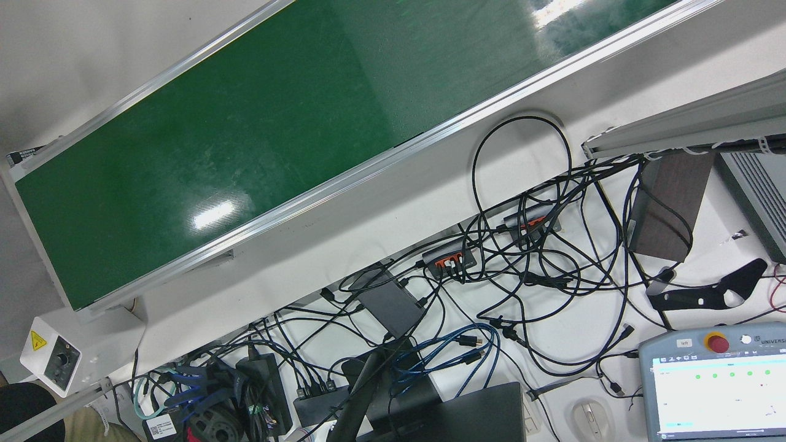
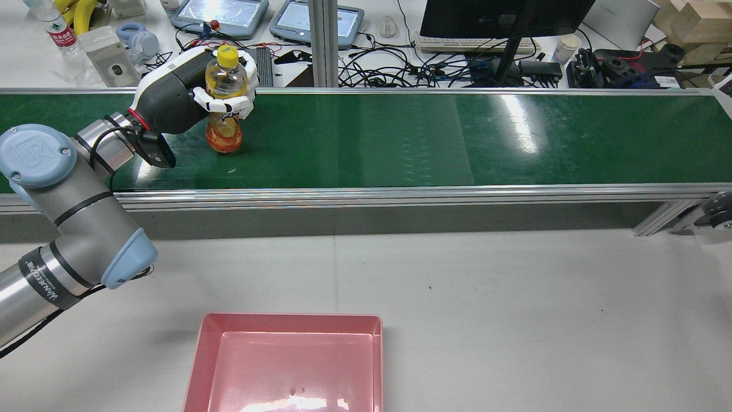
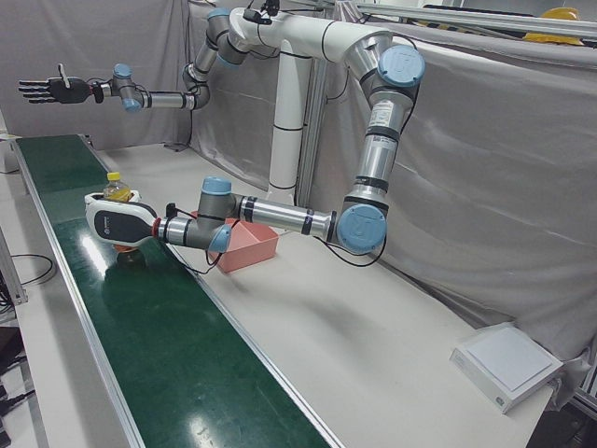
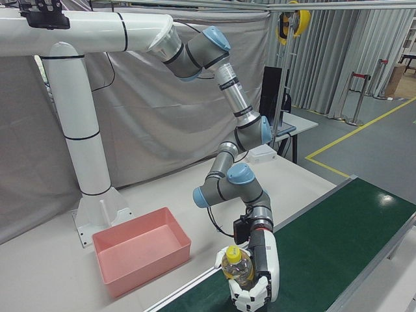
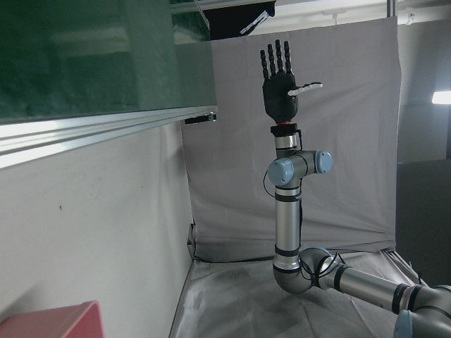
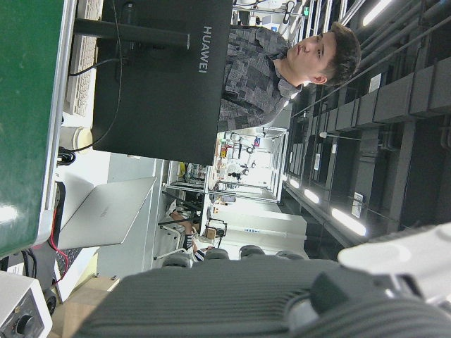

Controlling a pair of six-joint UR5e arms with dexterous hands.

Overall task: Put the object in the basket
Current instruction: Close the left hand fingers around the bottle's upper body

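A clear bottle (image 2: 224, 123) of orange drink with a yellow cap stands upright at the left end of the green conveyor belt (image 2: 400, 137). My left hand (image 2: 183, 94) is shut on the bottle, its white fingers (image 2: 223, 104) wrapped round its upper half. The bottle (image 4: 237, 265) and hand (image 4: 265, 273) also show in the right-front view, and in the left-front view, bottle (image 3: 116, 189), hand (image 3: 117, 222). The pink basket (image 2: 286, 323) sits empty on the grey table, nearer than the belt. My black right hand (image 3: 47, 91) is open, raised high over the belt's far end.
Behind the belt is a desk with cables, a monitor (image 2: 503, 17), teach pendants (image 2: 220, 14) and bottles. The belt's aluminium rail (image 2: 366, 194) runs between the belt and the table. The white pedestal (image 4: 84, 162) stands behind the basket. A white box (image 3: 506, 364) lies at the table's end.
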